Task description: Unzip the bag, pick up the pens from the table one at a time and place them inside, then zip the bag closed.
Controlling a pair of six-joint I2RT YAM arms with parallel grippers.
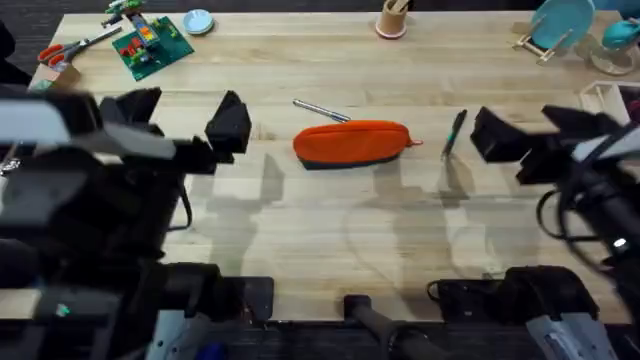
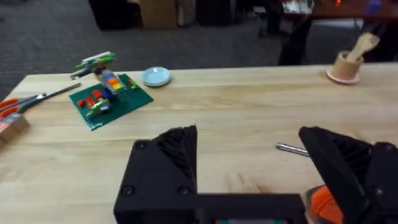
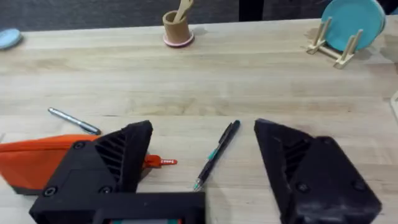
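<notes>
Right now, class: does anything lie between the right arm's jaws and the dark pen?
Nothing visible does. The right gripper is open, and the dark pen lies on bare table just ahead, beside the bag.

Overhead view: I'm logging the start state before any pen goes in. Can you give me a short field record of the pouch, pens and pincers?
bag: orange fabric pouch with dark base, lying mid-table, nothing holding it
silver pen: slim shiny metal pen, on the table just behind the pouch
dark pen: slim green-black pen, on the table right of the pouch
left pincer: open, empty, left of the pouch
right pincer: open, empty, beside the dark pen
</notes>
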